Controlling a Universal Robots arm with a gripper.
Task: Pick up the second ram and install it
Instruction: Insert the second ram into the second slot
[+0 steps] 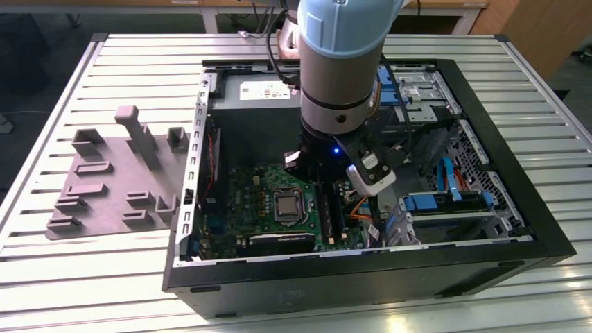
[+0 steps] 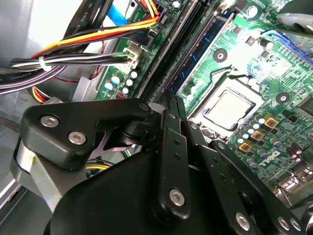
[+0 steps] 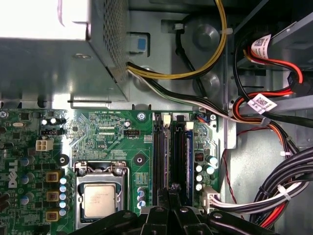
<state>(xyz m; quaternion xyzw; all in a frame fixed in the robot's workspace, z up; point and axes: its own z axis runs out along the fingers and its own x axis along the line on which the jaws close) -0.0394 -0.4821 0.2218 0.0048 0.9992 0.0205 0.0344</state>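
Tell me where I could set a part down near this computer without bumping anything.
Bare slatted table lies in front of the grey plastic tray and behind it. Inside the computer case it is crowded: the arm, cables and green board.

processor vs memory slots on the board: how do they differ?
The processor is square and silvery; the memory slots are long, narrow and black. The processor is a single piece in a metal frame; the slots lie in parallel rows. Both sit side by side on the green board.
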